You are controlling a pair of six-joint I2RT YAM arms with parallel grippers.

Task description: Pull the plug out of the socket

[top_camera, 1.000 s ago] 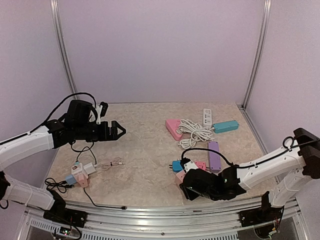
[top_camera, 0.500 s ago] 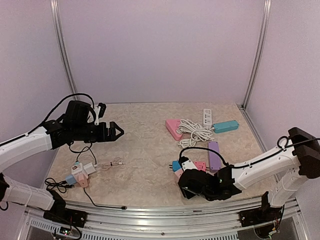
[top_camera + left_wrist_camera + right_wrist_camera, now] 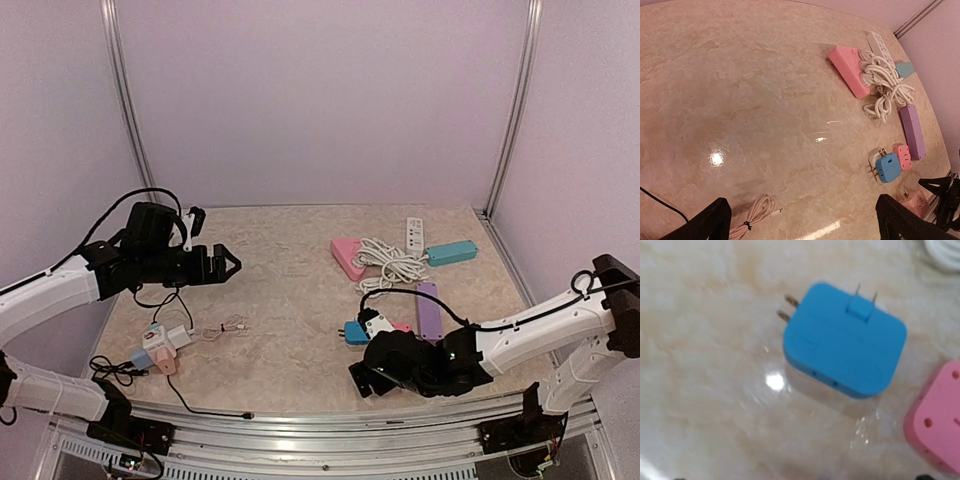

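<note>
The blue plug [image 3: 845,340] lies flat on the table [image 3: 290,300] close to its near edge, right of the middle, with its metal prongs bare. The pink socket [image 3: 940,422] lies just beside it and apart from it, so we judge that the two are separated. The right gripper [image 3: 360,378] hangs low between the plug and the near edge, its fingers spread with nothing between them — an open, empty pincer — and the left gripper [image 3: 225,265] hovers over the left side of the table, also wide open and empty. We think the plug is light and stiff, a hard plastic shell with smooth rounded corners, so it can slide on the glossy table or slip from a weak grip. The best hold is across its two flat opposite sides, away from the thin prongs, which may bend. Some things are not clear to us. The right wrist view cuts the pink socket at the picture's edge. A white block [image 3: 873,159] seems to touch the blue plug in the top view, and we cannot tell if they are joined. The group of adapters [image 3: 160,348] near the near left corner is too small to read.
</note>
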